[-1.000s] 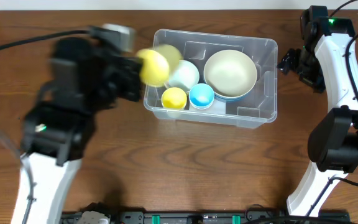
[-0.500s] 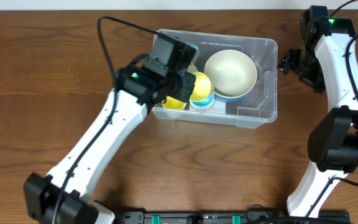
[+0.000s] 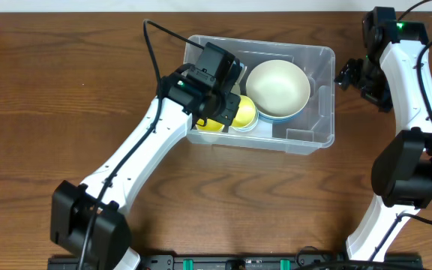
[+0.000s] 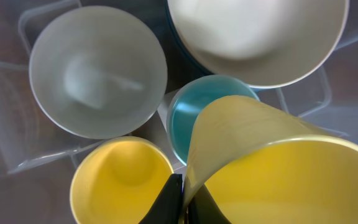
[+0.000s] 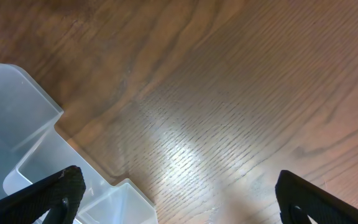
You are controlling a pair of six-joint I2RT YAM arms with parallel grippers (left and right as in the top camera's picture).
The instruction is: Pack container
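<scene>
The clear container (image 3: 322, 97) stands at the table's back middle. In it are a large cream bowl (image 3: 277, 86) nested in a blue bowl, a white bowl (image 4: 98, 71), a small yellow bowl (image 4: 120, 180) and a small blue bowl (image 4: 188, 118). My left gripper (image 3: 225, 105) is inside the container's left half, shut on the rim of a second yellow bowl (image 4: 278, 174). It holds that bowl tilted just above the small blue bowl. My right gripper (image 3: 351, 75) is open and empty, just right of the container's right wall (image 5: 17, 124).
Bare wood table surrounds the container on all sides (image 3: 66, 90). The left arm reaches diagonally from the front left across the table to the container. The right arm stands along the table's right edge.
My left arm has swung right from beside the container's left wall to over its inside, carrying the yellow bowl, which now sits over the small blue bowl. The right arm has not moved.
</scene>
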